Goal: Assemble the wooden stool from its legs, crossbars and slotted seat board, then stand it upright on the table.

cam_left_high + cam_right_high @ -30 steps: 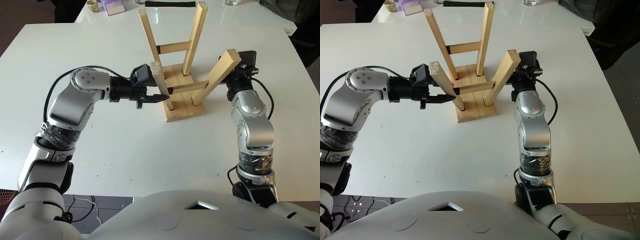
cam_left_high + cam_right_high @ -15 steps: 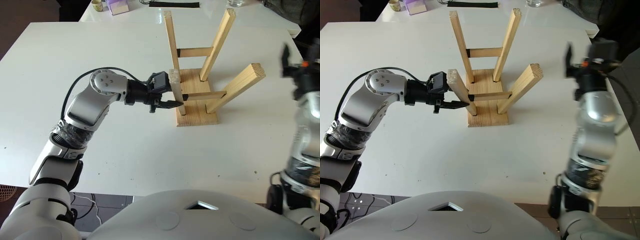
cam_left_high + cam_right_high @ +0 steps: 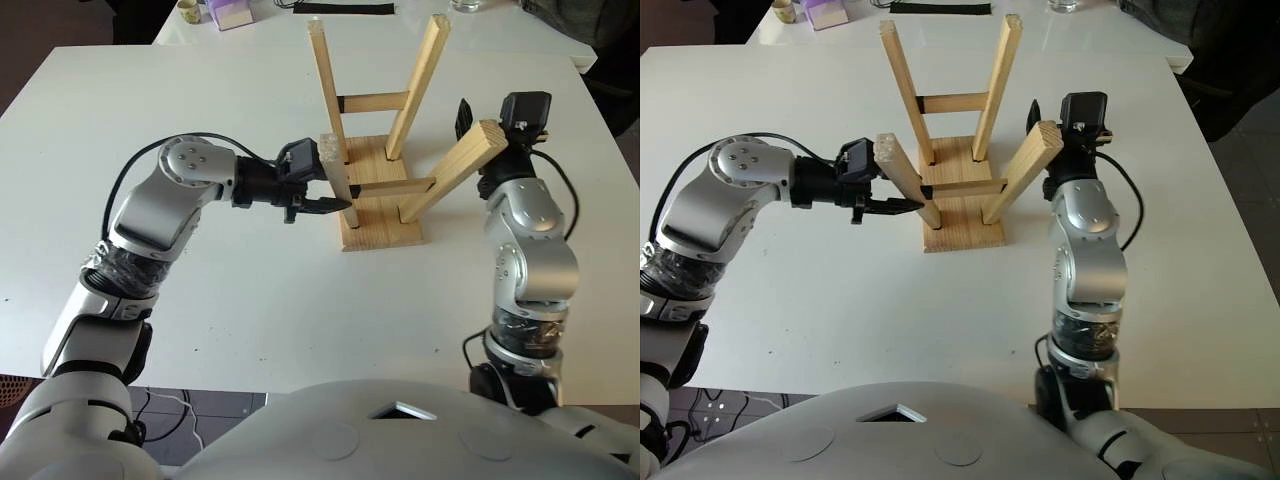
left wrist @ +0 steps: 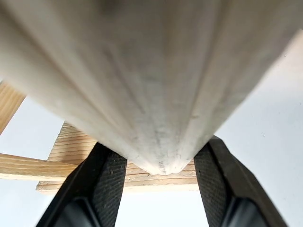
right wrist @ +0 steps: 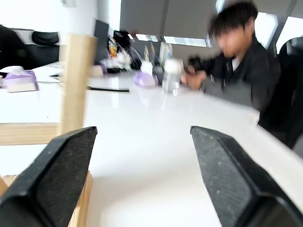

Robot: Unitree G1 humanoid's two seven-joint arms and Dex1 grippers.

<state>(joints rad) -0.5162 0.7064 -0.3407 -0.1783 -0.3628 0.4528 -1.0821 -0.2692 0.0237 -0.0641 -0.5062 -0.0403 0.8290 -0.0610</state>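
Four legs: pale square wooden stool legs [image 3: 328, 85] point up from the flat slotted wooden seat board [image 3: 385, 228], which lies face down near the middle of the white desk [image 3: 250, 300].
Far pair: near upright, joined partway up by a thin wooden crossbar [image 3: 375, 101].
Near pair: splayed outward, joined partway up by a second crossbar [image 3: 392, 187]; the near-right leg [image 3: 455, 175] leans most.
Left tool [image 3: 338, 206]: black fingers clamped on the near-left leg [image 3: 333, 165], low down, by the crossbar joint.
Right tool [image 5: 142, 142]: pads apart, gripping nothing, just beside the leaning leg's upper end; contact cannot be judged.
Step in hand: likely seating the near pair squarely in the board.
Doing it well: hold the left clamp firm as an anchor, close the right tool near the leaning leg's top, then ease it inward and down along its slot. Prying sideways could pop the crossbar loose.
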